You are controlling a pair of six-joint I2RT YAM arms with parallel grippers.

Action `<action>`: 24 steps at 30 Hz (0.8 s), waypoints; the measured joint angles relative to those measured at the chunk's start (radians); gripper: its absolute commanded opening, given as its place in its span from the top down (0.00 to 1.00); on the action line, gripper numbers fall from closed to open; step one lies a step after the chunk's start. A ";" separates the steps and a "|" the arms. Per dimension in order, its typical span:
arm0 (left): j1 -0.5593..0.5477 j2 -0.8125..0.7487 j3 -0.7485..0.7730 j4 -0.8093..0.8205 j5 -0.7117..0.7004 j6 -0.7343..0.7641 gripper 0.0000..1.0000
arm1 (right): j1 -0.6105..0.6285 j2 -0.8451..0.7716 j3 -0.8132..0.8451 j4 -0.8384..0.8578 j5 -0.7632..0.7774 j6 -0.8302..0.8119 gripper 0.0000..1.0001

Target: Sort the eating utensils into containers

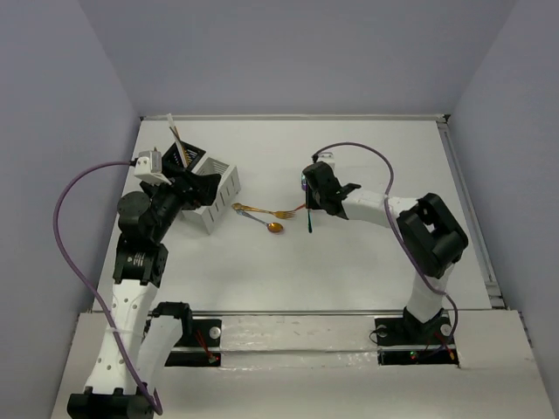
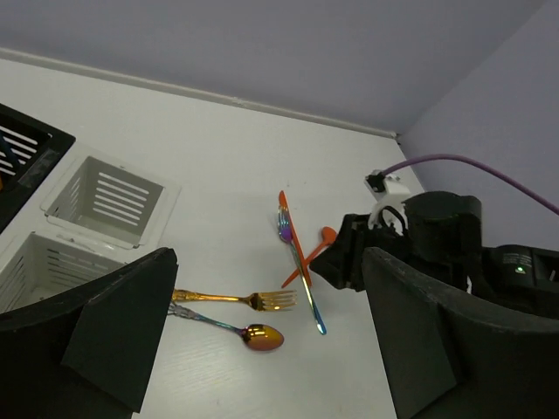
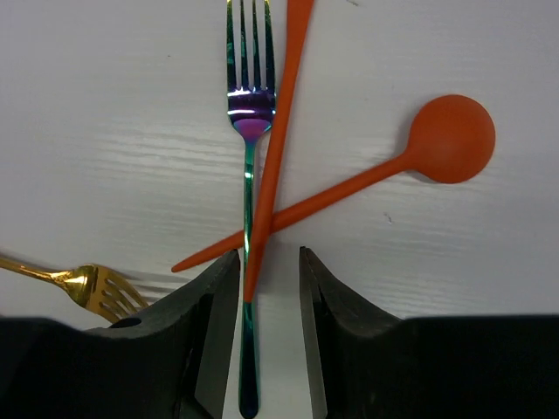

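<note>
An iridescent blue-green fork [image 3: 247, 175], an orange-red stick [image 3: 281, 131] and an orange-red spoon [image 3: 450, 138] lie crossed on the white table. My right gripper [image 3: 269, 271] is open and low over them, its jaws either side of the fork's handle and the stick's end, not closed on them. It also shows in the top view [image 1: 311, 199]. A gold fork [image 1: 262, 211] and a copper-bowled spoon [image 1: 265, 224] lie between the arms. My left gripper [image 1: 203, 185] is open and empty beside the white caddy [image 1: 223, 194]. The black caddy [image 1: 179, 157] holds sticks.
In the left wrist view the white caddy [image 2: 105, 201] is at the left, the gold fork [image 2: 236, 299] and spoon [image 2: 262, 336] are between my fingers [image 2: 113, 332], and the right arm [image 2: 437, 244] is at the right. Walls enclose the table.
</note>
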 measured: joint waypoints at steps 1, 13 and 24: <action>0.000 -0.006 0.000 0.001 0.013 0.000 0.01 | 0.000 0.017 0.018 -0.003 -0.002 0.000 0.60; -0.030 -0.034 0.000 0.002 0.079 0.002 0.01 | 0.000 0.140 0.127 -0.052 -0.003 0.015 0.65; -0.034 -0.027 0.000 0.001 0.091 0.002 0.01 | 0.000 0.140 0.127 -0.063 0.003 0.034 0.76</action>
